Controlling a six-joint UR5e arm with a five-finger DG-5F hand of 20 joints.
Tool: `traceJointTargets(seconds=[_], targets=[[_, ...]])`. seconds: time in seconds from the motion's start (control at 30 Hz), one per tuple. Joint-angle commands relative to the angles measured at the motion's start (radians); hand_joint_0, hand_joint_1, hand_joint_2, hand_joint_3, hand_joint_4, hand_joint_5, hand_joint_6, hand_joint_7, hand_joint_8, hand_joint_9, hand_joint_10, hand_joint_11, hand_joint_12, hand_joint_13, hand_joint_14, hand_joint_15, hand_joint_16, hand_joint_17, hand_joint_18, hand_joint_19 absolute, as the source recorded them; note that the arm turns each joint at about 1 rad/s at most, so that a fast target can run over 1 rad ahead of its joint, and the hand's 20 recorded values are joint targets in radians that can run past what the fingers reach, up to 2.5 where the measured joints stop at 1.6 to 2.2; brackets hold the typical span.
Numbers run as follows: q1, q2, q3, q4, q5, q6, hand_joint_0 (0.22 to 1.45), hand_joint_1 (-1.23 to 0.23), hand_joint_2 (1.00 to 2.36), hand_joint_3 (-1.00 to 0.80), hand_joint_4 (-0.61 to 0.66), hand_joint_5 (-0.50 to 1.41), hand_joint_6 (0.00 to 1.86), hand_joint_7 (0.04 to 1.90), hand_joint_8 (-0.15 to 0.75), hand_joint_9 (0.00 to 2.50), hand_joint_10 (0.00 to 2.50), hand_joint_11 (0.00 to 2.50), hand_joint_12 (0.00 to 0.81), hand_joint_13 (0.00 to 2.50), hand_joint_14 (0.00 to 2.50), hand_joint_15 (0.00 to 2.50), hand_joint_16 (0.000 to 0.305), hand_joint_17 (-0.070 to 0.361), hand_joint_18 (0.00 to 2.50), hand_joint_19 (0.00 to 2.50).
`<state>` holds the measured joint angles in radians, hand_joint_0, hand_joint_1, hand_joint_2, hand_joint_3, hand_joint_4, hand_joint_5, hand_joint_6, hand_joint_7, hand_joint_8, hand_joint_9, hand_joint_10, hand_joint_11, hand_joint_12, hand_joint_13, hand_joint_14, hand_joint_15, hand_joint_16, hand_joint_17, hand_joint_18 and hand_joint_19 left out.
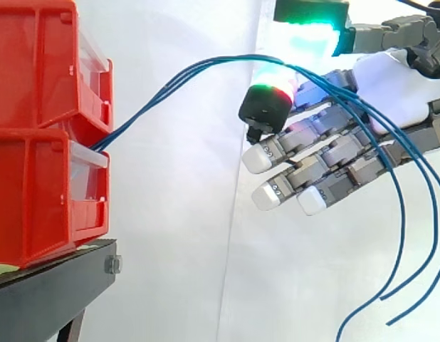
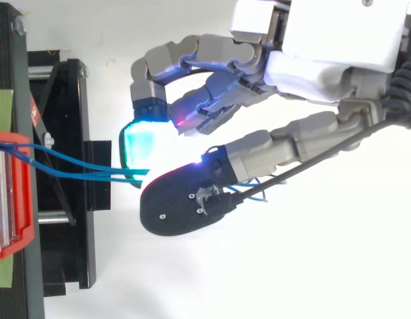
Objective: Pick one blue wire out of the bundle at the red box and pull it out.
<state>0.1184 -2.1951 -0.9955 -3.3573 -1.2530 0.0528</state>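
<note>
Several blue wires (image 1: 179,77) leave the gap between the two stacked red bins (image 1: 42,135) and arch to the right. They run through the space between the hand's upper green-glowing fingertip (image 1: 310,25) and its thumb pad (image 1: 267,107), then drape across the hand (image 1: 391,85) and hang down at the right. In the top view the blue wires (image 2: 79,171) lead from the red bin (image 2: 9,199) into the gap between the green pad (image 2: 143,146) and the dark thumb tip (image 2: 182,199). The pads stand apart and pinch nothing. The lower fingers reach out nearly straight toward the bins.
The bins rest on a black stand (image 1: 56,285), whose frame (image 2: 66,173) lies below the wires in the top view. A white curtain hangs behind. Open space lies between the bins and the fingertips.
</note>
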Motion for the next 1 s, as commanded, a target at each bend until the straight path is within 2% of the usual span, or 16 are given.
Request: traceJointTargets(seconds=[0.0,0.1,0.37,0.43,0.97], targets=[[0.000,0.000,0.000,0.001,0.000,-0.001,0.59,-0.67,1.02,-0.10,0.27,-0.02,0.50,1.40,0.155,0.89,0.00,0.00,0.355,0.46,0.00,0.10,0.053,0.120,0.54,0.34],[0.000,0.000,0.000,0.009,0.001,-0.001,0.59,-0.62,1.01,-0.09,0.25,-0.01,0.51,1.52,0.195,0.90,0.00,0.03,0.377,0.47,0.01,0.11,0.056,0.127,0.55,0.34],[-0.002,0.000,0.000,0.010,-0.002,0.004,0.59,-0.54,1.01,-0.07,0.22,-0.05,0.68,1.35,0.296,0.95,0.01,0.18,0.418,0.51,0.01,0.17,0.060,0.135,0.57,0.34],[-0.002,0.000,0.000,0.010,-0.002,0.006,0.59,-0.54,1.01,-0.07,0.21,-0.07,0.73,1.24,0.317,0.95,0.01,0.23,0.426,0.52,0.01,0.19,0.061,0.136,0.56,0.34],[-0.003,0.000,0.000,0.010,0.001,0.006,0.56,-0.71,1.02,-0.10,0.22,-0.11,0.78,1.15,0.295,0.83,0.01,0.30,0.418,0.47,0.01,0.20,0.059,0.132,0.50,0.35]])
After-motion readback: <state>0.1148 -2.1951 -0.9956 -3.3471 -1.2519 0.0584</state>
